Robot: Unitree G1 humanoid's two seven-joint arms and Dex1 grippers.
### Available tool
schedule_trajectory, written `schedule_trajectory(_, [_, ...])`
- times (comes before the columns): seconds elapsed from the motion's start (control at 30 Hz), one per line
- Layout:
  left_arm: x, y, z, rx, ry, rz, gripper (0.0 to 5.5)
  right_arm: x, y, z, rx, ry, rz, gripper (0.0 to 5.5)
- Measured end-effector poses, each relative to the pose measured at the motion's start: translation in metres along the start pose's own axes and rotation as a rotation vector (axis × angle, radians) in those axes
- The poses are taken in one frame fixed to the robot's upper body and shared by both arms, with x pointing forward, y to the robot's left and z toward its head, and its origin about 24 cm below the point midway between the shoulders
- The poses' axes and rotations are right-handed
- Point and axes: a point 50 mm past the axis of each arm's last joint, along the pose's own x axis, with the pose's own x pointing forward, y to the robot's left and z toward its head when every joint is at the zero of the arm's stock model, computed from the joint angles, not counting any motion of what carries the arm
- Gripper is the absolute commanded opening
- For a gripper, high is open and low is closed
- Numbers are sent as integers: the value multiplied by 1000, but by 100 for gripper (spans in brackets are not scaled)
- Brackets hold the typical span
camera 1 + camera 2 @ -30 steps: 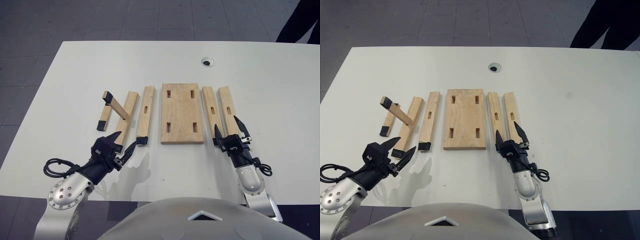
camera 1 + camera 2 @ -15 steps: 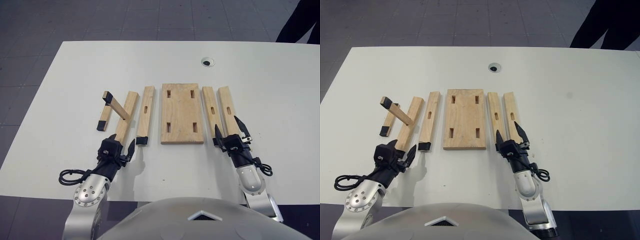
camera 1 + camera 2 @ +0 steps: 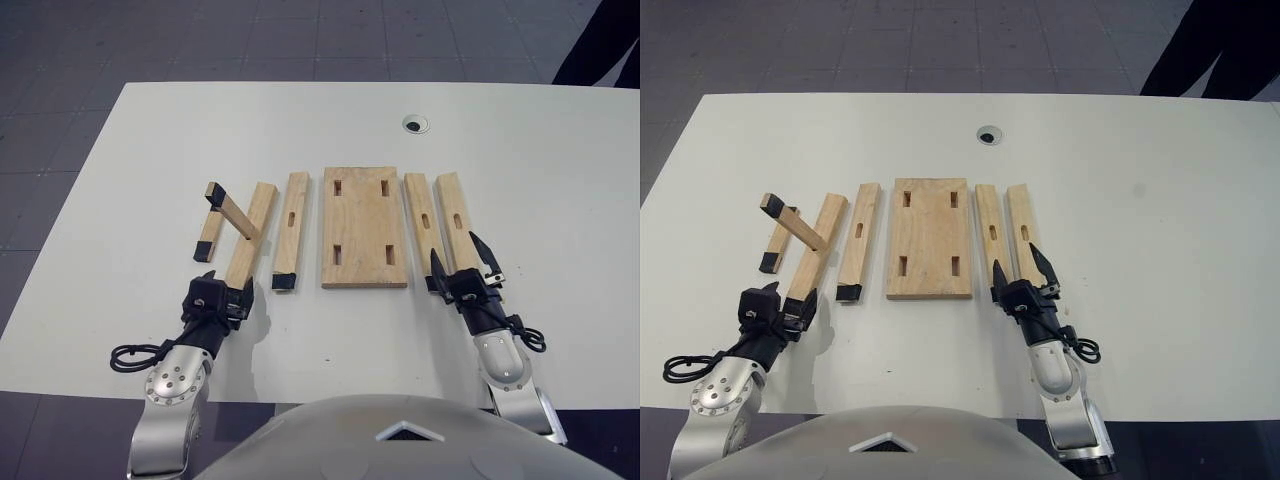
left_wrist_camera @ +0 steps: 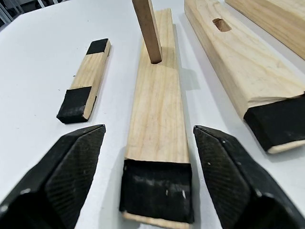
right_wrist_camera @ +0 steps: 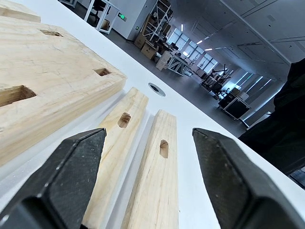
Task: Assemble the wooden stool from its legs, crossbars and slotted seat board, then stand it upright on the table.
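The left end effector sits low on the white surface with its two fingers spread. They stand on either side of the black-capped near end of a leg, not touching it. A thin crossbar rises at a slant from the middle of this leg, its black-tipped far end up in the air. Just beside the leg, on the outer side, a short crossbar with black ends lies flat. On the other side a slotted leg lies parallel.

The right end effector is also spread, resting at the near ends of two slotted right legs, which lie side by side.

Between the two groups lies the seat board, flat, with four slots facing up. A round cable hole sits in the surface beyond it.
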Motion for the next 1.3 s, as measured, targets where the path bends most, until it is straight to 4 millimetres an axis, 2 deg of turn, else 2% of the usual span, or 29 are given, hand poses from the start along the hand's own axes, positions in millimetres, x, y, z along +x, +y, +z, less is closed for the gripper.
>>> schedule_trajectory(0.23, [4,-1,-5,-72,31,-35,341,-2,-1,-1,2,9,-3,333])
schedule_trajectory(0.53, [8,6,-5,-52,29,5,210,-2,-1,-2,2,11,-4,333])
schedule_trajectory(0.9, [13,7,-2,-52,-7,56,209,-2,-2,-2,9,10,-9,333])
schedule_trajectory(1.1, [28,11,42,-39,-278,80,209,0,-25,4,141,6,-70,333])
schedule_trajectory(1.17, [33,8,59,-60,-383,36,209,2,-38,8,242,-5,-73,333])
schedule_trajectory(1.27, [36,5,73,-88,-471,-17,209,6,-47,11,363,-21,-42,333])
schedule_trajectory(1.3, [38,2,81,-125,-519,-78,209,9,-53,14,457,-35,-3,333])
